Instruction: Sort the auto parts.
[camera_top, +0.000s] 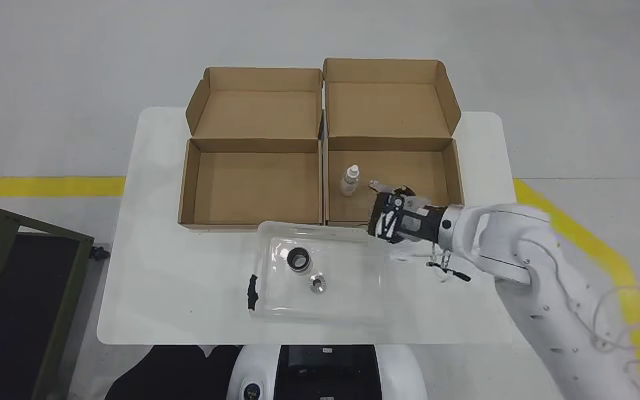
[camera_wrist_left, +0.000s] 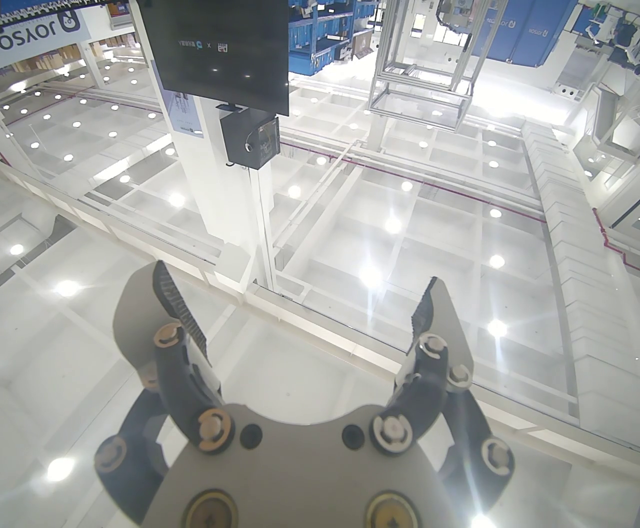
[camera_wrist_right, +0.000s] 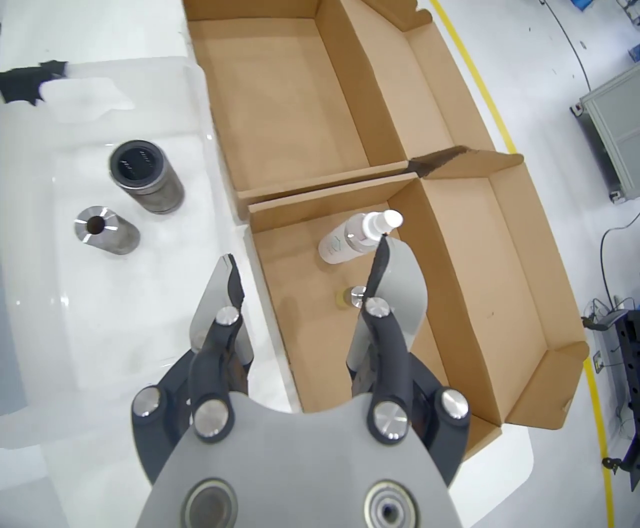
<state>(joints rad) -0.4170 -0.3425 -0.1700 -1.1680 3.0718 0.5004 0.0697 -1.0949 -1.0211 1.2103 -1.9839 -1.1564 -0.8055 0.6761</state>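
Two open cardboard boxes side by side on white table (camera_top: 160, 250): left box (camera_top: 250, 188), right box (camera_top: 430, 175). One clear bin (camera_top: 345, 295) in front holds two metal parts: dark sleeve (camera_top: 298, 259), slotted collet (camera_top: 318, 284). In right box: one spray bottle (camera_top: 350, 180), one small metal piece (camera_wrist_right: 350, 296). Over its near edge hangs right gripper (camera_wrist_right: 306, 250), fingers spread. The left gripper (camera_wrist_left: 296, 272) is spread too, aimed at ceiling lights. Grey floor, yellow line (camera_top: 60, 186).

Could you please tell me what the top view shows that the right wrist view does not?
Top view adds the white table's whole outline and the right arm. Right wrist view adds a small silver-capped item beside the spray bottle. Shared: the empty box, the bottle's box, the clear bin, its larger cylinder and smaller cylinder, the open right gripper.
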